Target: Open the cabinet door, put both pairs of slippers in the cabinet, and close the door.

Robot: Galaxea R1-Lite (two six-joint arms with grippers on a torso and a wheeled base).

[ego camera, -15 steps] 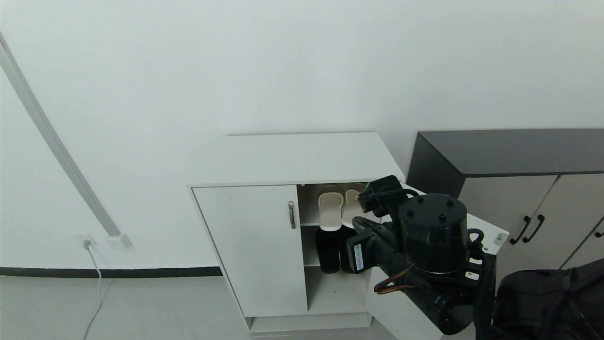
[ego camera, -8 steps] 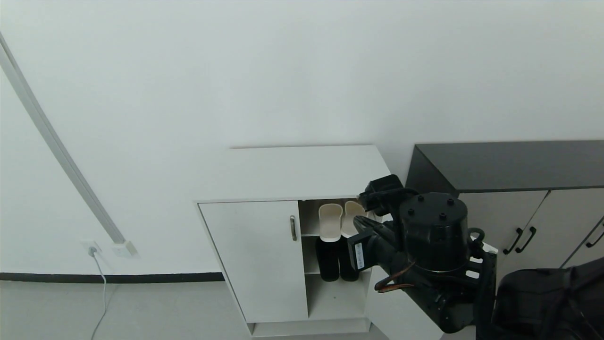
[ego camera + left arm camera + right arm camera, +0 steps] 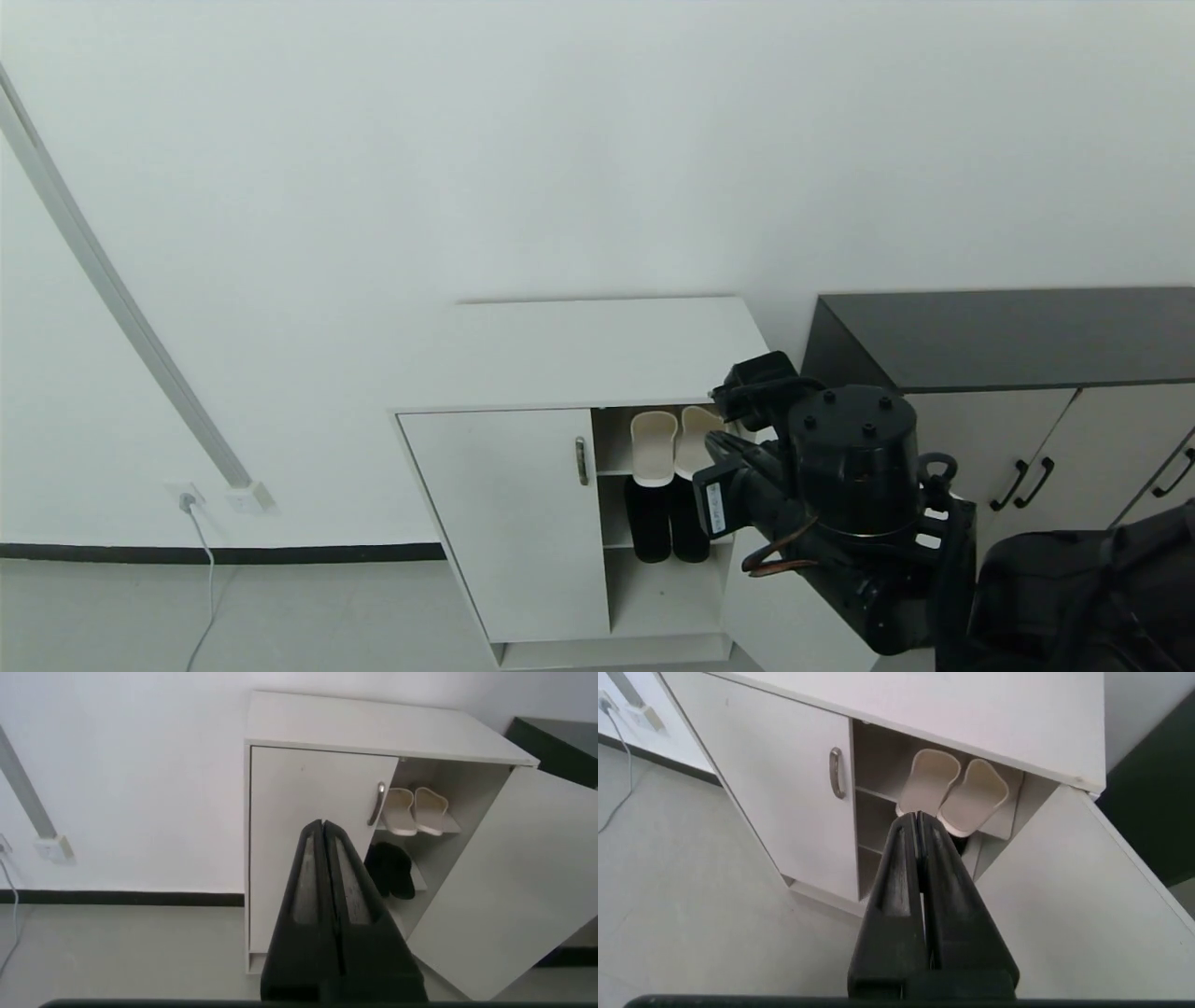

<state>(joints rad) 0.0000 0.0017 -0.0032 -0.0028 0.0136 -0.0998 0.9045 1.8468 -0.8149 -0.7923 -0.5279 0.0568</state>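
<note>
**mo:** Jaws on the two arms, what's up with them?

**kit:** Pressed flat together on the left gripper point(image 3: 323, 827) and on the right gripper point(image 3: 918, 817) alike, with nothing between them (no gap at all from the wrist cameras). Both point toward the white cabinet point(image 3: 597, 350) and hang clear of it.

**mo:** And the slippers?

**kit:** Both pairs are inside, in the right-hand half. The beige slippers point(image 3: 667, 442) sit side by side on the top shelf, and the black slippers point(image 3: 667, 530) are on the shelf right under them.

**mo:** Door?

**kit:** The right door point(image 3: 500, 873) is swung wide open. The left door point(image 3: 509, 518) is shut, with its metal handle point(image 3: 580, 461) at the inner edge. From the head camera the right arm point(image 3: 840, 485) sits in front of the open side. A dark-topped cabinet point(image 3: 1008, 331) stands just beside the white one on the right (grey doors, black handles). On the wall to the left is a socket point(image 3: 187, 497) with a cable hanging down to the floor.
</note>
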